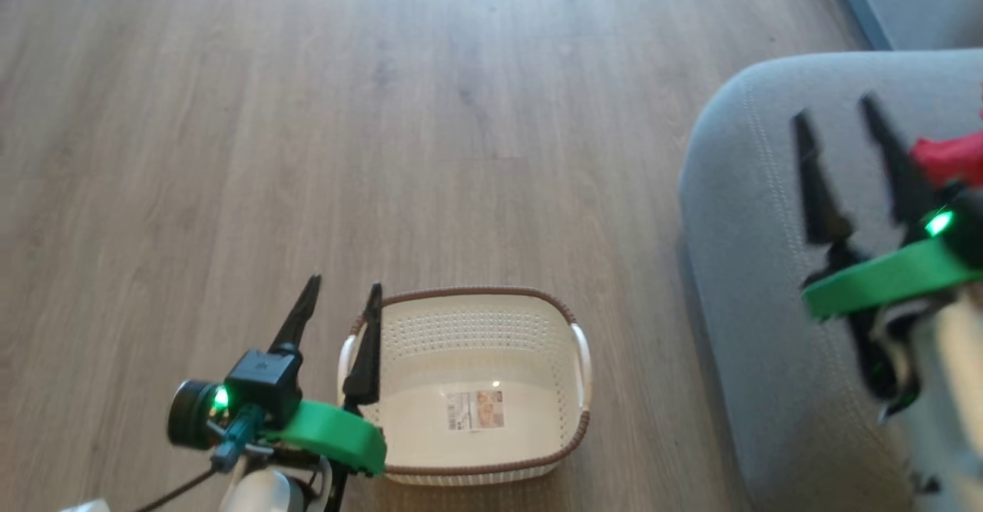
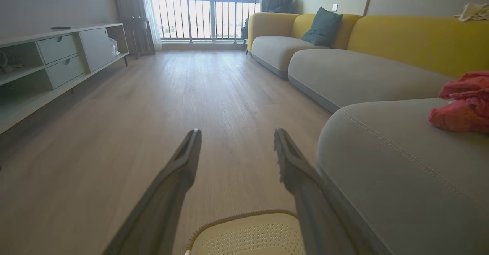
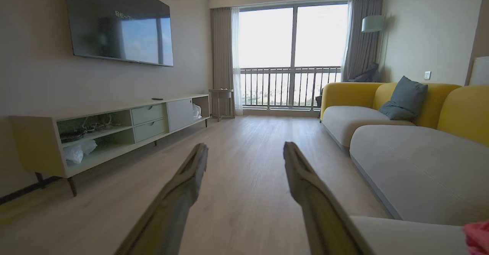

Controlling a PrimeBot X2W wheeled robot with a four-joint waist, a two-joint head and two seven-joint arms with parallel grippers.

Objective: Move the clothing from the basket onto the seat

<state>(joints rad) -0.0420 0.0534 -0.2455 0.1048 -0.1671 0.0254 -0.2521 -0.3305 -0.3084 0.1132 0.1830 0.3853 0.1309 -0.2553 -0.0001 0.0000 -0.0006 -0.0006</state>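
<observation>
Long black tapered jaws sit on bright green mounts [image 1: 338,435] above pale forearms [image 1: 265,493].

Red clothing [image 2: 464,104] lies on grey seat [image 1: 756,282]; cream basket [image 1: 468,351] sits emptied.

Wood floor [image 3: 244,194], low sideboard [image 3: 114,132], balcony window [image 3: 292,52], perhaps a lamp [image 3: 372,23]

There is 1 basket [image 1: 461,337] with 2 white handles [image 1: 581,357] and 1 sticker [image 1: 475,409]. 1 heap of red clothing [image 2: 463,104] cannot be counted into garments. 1 seat [image 2: 397,171] has 3 grey sections and 1 dark cushion [image 2: 323,28]. There are 2 pincers: left pincer [image 1: 344,282], right pincer [image 1: 835,108].
</observation>
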